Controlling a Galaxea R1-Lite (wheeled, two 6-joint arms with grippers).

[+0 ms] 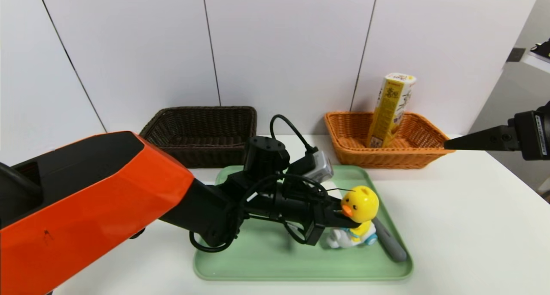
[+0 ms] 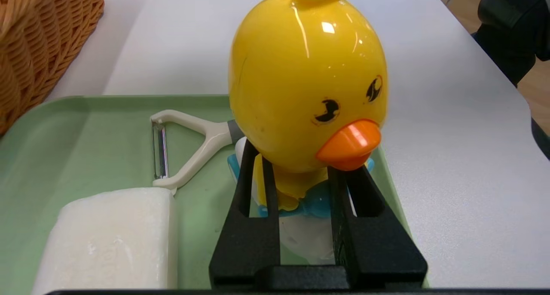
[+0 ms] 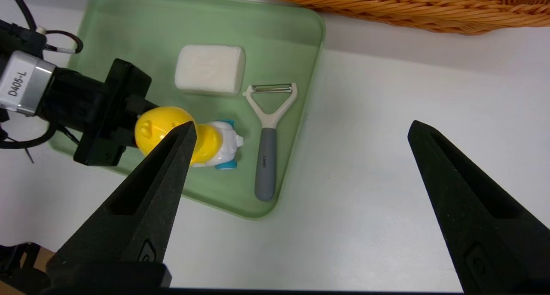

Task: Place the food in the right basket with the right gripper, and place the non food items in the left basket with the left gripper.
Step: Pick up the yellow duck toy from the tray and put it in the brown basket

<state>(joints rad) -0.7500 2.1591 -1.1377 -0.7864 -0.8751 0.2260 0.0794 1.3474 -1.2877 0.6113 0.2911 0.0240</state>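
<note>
1. Left gripper: clamped on the duck toy's neck, just under the yellow head, above the right half of the green tray.
2. Right gripper: jaws spread wide, holding nothing, raised over the table to the tray's right.
3. On the tray: white soap bar and grey-handled peeler, lying side by side and touching, the peeler near the right rim.
4. Orange basket, rear right: a tall yellow snack carton stands tilted inside.
5. Dark brown basket, rear left, behind the tray.
</note>
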